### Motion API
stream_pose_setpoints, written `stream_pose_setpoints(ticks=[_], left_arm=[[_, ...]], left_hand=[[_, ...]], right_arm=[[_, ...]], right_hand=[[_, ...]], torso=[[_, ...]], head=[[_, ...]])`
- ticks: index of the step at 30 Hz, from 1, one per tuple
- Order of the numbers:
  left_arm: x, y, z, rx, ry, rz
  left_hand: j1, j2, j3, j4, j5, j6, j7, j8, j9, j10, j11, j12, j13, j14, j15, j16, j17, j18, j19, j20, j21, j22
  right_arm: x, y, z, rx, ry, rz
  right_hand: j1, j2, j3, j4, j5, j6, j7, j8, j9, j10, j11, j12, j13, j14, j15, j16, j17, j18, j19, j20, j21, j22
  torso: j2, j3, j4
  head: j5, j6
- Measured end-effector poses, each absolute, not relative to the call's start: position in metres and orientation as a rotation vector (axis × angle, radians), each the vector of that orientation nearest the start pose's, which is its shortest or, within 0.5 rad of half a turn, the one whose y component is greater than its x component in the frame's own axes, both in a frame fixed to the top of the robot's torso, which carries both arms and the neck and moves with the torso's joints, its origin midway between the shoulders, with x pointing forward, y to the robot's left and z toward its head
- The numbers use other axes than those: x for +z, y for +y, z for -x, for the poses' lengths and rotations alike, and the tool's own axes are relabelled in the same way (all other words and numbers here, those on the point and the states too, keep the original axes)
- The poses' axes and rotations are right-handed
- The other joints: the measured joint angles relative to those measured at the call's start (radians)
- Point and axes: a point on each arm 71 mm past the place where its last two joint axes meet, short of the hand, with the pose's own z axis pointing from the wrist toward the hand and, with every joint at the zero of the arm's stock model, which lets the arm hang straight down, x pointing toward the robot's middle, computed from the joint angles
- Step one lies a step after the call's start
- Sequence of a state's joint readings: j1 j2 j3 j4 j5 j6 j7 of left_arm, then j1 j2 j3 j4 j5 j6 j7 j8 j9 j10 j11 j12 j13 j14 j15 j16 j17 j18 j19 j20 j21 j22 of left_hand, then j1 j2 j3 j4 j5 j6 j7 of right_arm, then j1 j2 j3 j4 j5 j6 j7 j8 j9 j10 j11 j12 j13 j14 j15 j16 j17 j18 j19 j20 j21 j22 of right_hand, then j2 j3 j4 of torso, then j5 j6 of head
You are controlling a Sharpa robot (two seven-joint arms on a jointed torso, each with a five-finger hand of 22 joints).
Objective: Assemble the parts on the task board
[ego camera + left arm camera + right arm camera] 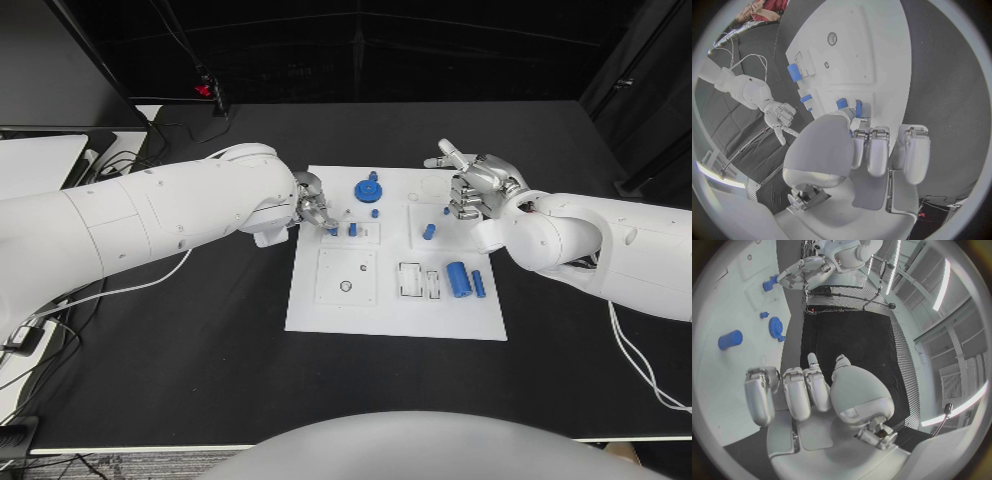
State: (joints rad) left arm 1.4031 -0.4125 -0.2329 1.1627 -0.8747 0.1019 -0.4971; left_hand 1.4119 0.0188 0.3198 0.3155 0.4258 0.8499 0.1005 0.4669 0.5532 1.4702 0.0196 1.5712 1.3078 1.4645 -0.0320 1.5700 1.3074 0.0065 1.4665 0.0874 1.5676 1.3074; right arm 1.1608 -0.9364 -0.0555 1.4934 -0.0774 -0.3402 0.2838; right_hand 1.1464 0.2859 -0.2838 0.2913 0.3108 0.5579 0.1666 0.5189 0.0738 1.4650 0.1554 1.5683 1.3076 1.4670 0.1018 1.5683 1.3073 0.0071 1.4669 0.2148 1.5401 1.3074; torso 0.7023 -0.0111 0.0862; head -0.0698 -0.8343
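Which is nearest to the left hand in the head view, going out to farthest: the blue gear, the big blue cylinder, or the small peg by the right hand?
From the left hand:
1. Blue gear, just beyond it at the board's far edge.
2. Small peg, mid-board toward the right hand.
3. Big blue cylinder, on the board's near right part.

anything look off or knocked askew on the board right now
Nothing stands out. The task board lies flat on the table, the blue parts sit on it, including the gear and the large cylinder. The left hand and right hand are over its far end.
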Motion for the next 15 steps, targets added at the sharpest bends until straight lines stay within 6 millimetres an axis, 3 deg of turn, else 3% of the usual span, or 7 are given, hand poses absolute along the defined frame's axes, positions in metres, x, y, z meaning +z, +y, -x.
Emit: stream_pose_setpoints(ticks=[15], left_arm=[[-0.199,0.0996,-0.5407,-0.437,2.317,0.141]], left_hand=[[-0.006,0.001,0.003,0.003,-0.001,-0.002,-0.002,0.001,-0.001,0.0,0.0,0.0,0.0,0.0,0.0,0.0,0.0,0.0,0.0,0.0,0.0,0.0]], right_arm=[[-0.2101,-0.269,-0.4828,1.3,1.499,-1.177]], right_hand=[[0.0,0.0,0.0,0.0,0.0,0.0,0.0,0.0,0.0,0.0,0.0,0.0,0.0,0.0,0.0,0.0,0.0,0.0,0.0,0.0,0.0,0.0]], torso=[[0.0,0.0005,0.0002]], head=[[-0.001,-0.002]])
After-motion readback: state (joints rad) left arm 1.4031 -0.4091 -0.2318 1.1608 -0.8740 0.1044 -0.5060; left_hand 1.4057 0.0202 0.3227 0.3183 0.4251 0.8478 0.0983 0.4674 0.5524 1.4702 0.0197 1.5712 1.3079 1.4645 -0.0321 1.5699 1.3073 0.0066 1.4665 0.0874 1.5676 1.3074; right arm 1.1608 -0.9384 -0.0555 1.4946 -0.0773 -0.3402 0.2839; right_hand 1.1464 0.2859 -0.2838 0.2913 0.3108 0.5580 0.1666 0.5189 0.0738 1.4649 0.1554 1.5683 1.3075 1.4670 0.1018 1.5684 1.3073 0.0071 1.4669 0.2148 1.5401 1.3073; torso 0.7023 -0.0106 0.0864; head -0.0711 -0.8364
